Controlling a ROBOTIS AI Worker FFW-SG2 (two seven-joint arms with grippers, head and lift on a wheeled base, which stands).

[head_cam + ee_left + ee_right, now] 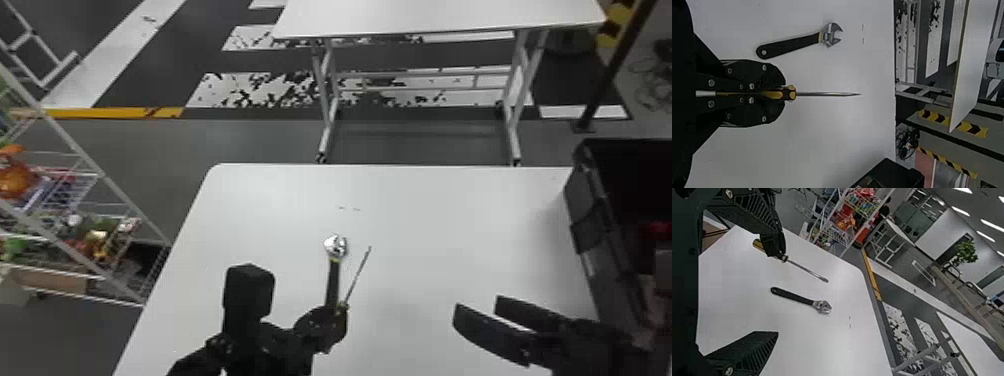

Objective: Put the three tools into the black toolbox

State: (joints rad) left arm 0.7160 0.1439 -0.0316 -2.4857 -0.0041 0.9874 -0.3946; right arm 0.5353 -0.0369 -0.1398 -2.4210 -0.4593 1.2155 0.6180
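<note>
The black toolbox (pixel 590 215) stands at the right side of the desk (pixel 440 215), its top open. Inside, near the right edge of the head view, are a red item (pixel 656 231) and a dark grey one; what they are, I can't tell. At the left, a wire rack (pixel 102 175) carries mixed goods, orange and green among them, with a brown box on a low shelf.

The left claw (pixel 338 320) is clamped on the screwdriver (pixel 358 275): its two fingers (pixel 770 76) press in on the yellow and black handle from both sides, and the bare shaft sticks straight out ahead of them. The screwdriver doesn't touch the desk.

The right claw (pixel 475 312) stands wide open over the right part of the desk, between the screwdriver and the toolbox, its fingers well apart.

The adjustable wrench (pixel 332 285) lies flat on the desk just beside the screwdriver, to its left, with its metal head toward the far edge. Beyond the desk stands a white table (pixel 440 20).
</note>
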